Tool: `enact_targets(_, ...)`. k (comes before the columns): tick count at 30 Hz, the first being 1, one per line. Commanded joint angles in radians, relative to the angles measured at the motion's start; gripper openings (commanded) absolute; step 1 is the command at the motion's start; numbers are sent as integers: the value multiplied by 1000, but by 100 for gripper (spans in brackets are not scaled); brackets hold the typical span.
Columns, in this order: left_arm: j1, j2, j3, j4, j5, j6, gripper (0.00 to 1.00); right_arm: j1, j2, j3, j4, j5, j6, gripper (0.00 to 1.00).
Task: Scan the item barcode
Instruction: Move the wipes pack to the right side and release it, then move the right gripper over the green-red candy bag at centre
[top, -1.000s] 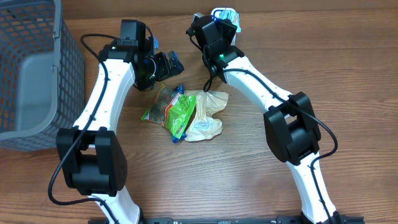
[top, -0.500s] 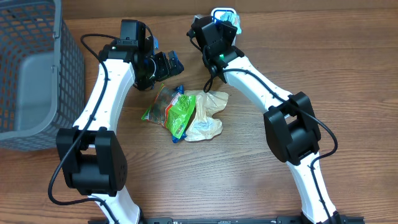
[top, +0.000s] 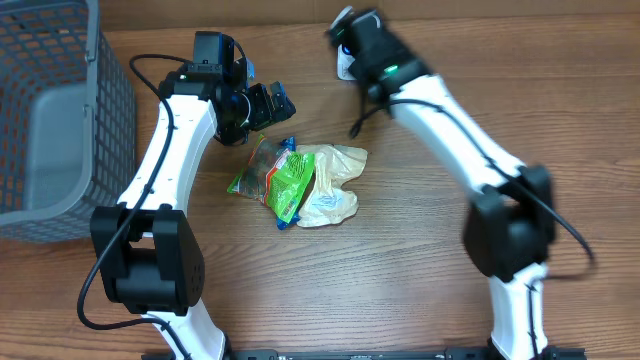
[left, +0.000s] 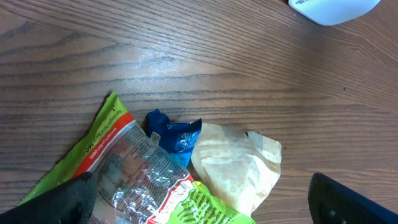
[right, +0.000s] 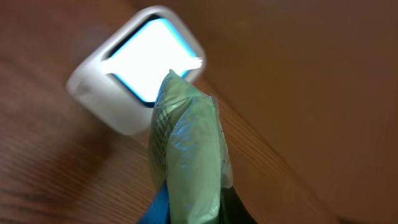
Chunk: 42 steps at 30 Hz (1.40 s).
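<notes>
Scanner (right: 146, 68) lies just beyond the tip of the green packet (right: 186, 143) clamped in the right pincer (right: 196, 213); left pincer (top: 265, 103) gapes empty.

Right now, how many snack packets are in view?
4. Three piled mid-table: a green bag, a cream packet, a blue wrapper. The fourth, a pale green packet, is in the right end effector at the scanner. The pile may hide more.
</notes>
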Motion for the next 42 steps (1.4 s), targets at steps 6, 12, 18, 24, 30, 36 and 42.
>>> enact_targets(6, 3, -19, 13, -2, -7, 14, 100, -261, -349, 18, -364, -262, 727, 4)
enact_targets(12, 3, -19, 13, -2, -7, 14, 100, -605, -326, -10, -612, -676, 824, 4)
enact_targets(18, 3, -19, 13, -2, -7, 14, 100, -840, -302, -222, -546, -827, 821, 4)
enact_targets(24, 3, -19, 13, -2, -7, 14, 100, -952, -302, -468, -380, -864, 820, 4)
enact_targets(30, 3, -19, 13, -2, -7, 14, 100, -987, -302, -595, -253, -856, 793, 39)
enact_targets(36, 3, -19, 13, -2, -7, 14, 100, -987, -304, -554, -270, -863, 766, 70)
enact_targets(42, 3, -19, 13, -2, -7, 14, 100, -952, -306, -385, -399, -916, 671, 77)
